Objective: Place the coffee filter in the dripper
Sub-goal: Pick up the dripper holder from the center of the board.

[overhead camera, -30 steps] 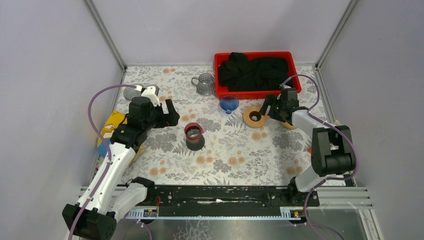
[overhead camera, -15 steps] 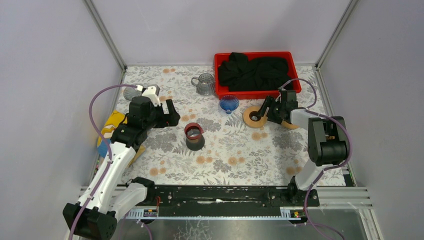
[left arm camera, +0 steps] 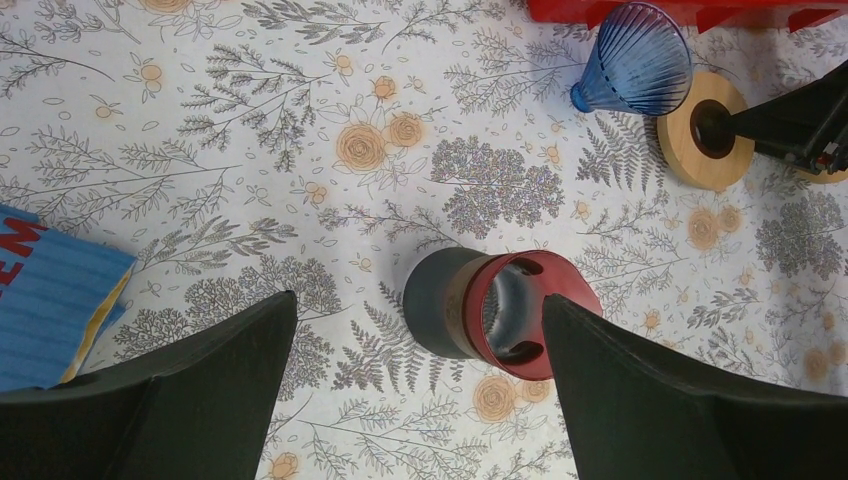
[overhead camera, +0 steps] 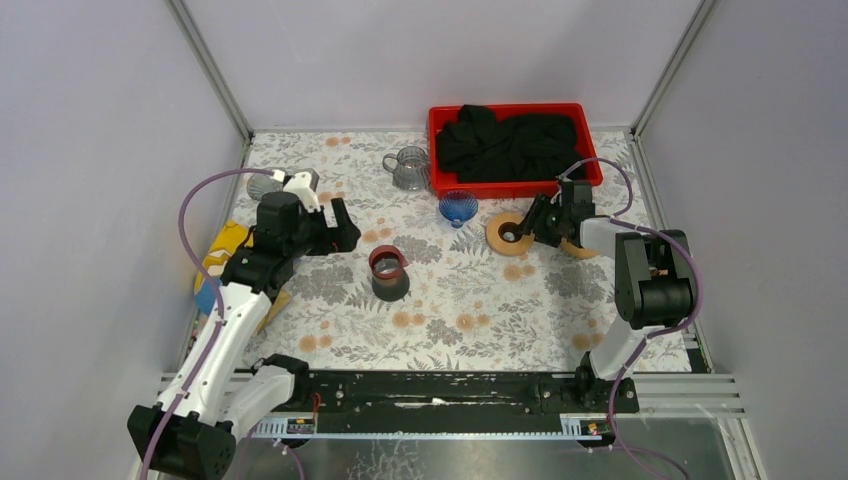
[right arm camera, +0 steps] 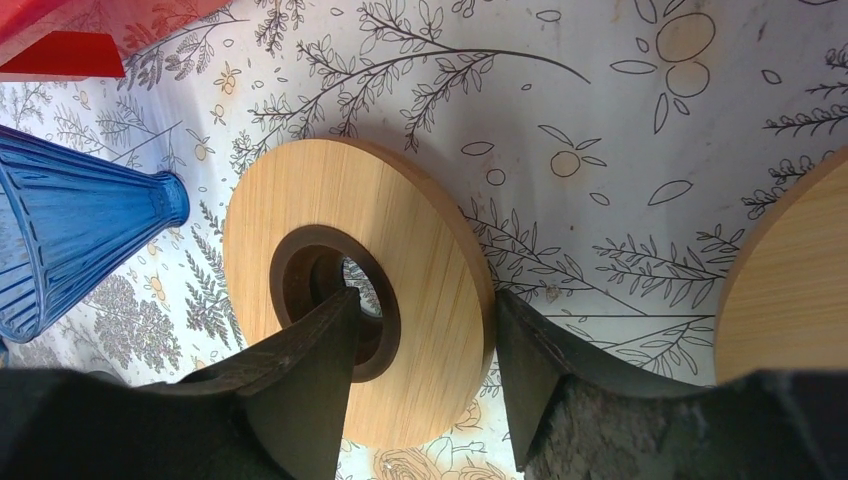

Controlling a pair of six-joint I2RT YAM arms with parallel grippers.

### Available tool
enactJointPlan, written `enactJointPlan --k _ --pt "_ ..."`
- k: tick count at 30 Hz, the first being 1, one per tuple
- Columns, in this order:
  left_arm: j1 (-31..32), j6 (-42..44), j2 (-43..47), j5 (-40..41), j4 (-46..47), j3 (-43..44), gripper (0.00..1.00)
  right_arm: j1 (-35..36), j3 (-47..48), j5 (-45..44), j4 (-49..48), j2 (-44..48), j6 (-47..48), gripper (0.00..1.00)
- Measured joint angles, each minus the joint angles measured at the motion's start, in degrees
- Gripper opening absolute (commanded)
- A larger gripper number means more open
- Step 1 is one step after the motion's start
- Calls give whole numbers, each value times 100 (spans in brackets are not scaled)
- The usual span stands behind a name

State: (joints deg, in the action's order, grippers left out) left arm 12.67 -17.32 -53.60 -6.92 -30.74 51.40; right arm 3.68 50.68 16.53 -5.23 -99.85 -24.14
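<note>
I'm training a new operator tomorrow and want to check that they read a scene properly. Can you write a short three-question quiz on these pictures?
1. True or false: the right gripper straddles one side of the round wooden ring, with one finger at the ring's centre hole and the other outside its rim.
2. What lies in the red plastic tray? A) black cloth B) paper filters C) wooden discs
3. Fill in: of the two grippers, the ____ one is nearer the blue ribbed glass dripper.

Key: 1 true; 2 A; 3 right.
</note>
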Motion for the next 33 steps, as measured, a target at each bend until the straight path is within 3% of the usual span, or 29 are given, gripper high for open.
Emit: enactJointPlan --k 7,33 --pt "-35 0 -46 -109 22 -2 100 0 2 -46 15 -2 4 61" --pt "-90 0 -138 -258 35 -13 100 426 444 -1019 693 -114 358 59"
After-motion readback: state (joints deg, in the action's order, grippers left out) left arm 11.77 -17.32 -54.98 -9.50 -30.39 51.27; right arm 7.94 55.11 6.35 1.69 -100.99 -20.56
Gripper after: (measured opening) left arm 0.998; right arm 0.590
